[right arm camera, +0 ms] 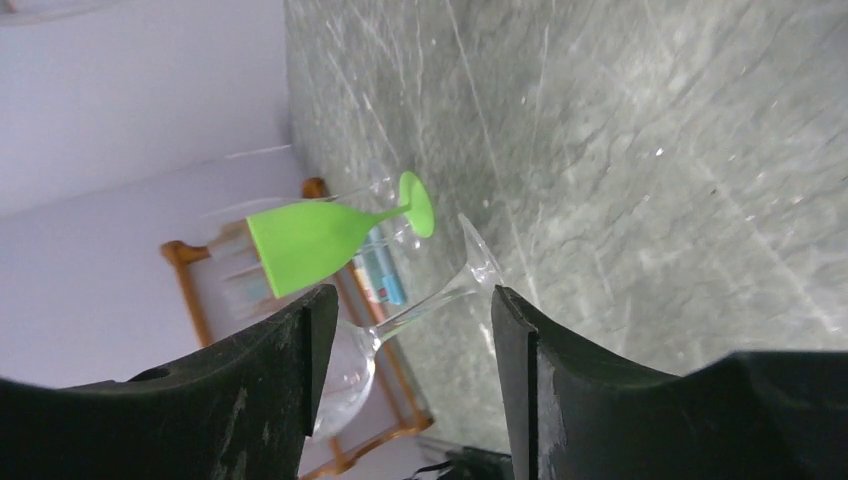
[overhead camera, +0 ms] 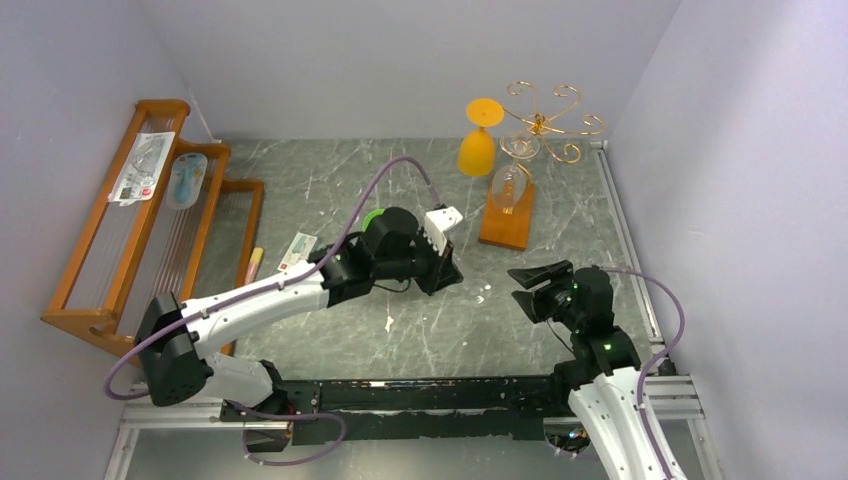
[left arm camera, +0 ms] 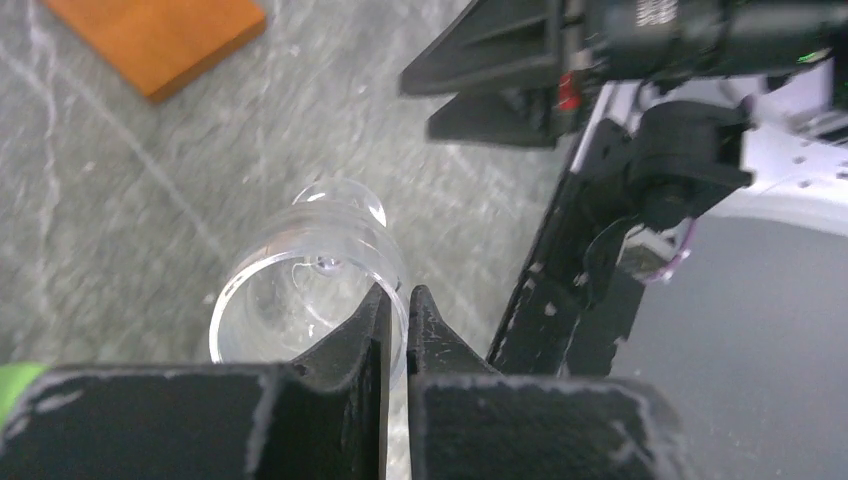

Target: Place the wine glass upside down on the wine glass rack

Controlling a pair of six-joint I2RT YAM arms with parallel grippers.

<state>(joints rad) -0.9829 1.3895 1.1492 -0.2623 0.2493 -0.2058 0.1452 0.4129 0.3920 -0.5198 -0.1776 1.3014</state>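
Note:
My left gripper (overhead camera: pixel 447 272) (left arm camera: pixel 398 295) is shut on the rim of a clear wine glass (left arm camera: pixel 300 290), one finger inside the bowl and one outside. In the right wrist view this glass (right arm camera: pixel 430 300) leans, its foot towards the table. My right gripper (overhead camera: pixel 526 290) (right arm camera: pixel 412 310) is open, with the glass's stem showing between its jaws and touching neither. The wine glass rack (overhead camera: pixel 545 125), gold wire on an orange-brown base (overhead camera: pixel 505 215) (left arm camera: pixel 150 35), stands at the back right. An orange glass (overhead camera: pixel 478 140) and a clear glass (overhead camera: pixel 508 185) hang on it upside down.
A green wine glass (overhead camera: pixel 372 218) (right arm camera: pixel 310 240) stands upright beside my left wrist. A large slatted wooden rack (overhead camera: pixel 150 220) with packets is at the left wall. A small packet (overhead camera: pixel 297 250) and a pink pen (overhead camera: pixel 254 262) lie near it.

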